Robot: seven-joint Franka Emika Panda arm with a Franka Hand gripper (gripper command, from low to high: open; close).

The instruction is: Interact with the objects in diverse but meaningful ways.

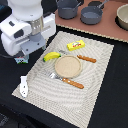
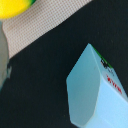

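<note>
So the arm is hovering over the left edge of the exterior view, and the milk carton (image 1: 21, 60) is peeking out right under it, sitting on the black table (image 1: 100, 95) just off the woven placemat (image 1: 95, 65). In the wrist view the carton (image 2: 97, 90) is filling the lower right of the frame, standing upright, pale blue with a printed white side. I'm guessing it's a light hollow toy, stiff and a bit slick, so I'd be grabbing it across the flat side panels, not the sloped top, where it'd probably squirt out. The claw (image 1: 31, 44) is open.

The banana (image 1: 51, 56) is lying near the carton on the mat, smooth, curved plastic by the look of it. The yellow packet (image 1: 76, 45) is sitting further up, flat and boxy. Two dark grey pots (image 1: 80, 10) are sitting on the brown board along the top.
</note>
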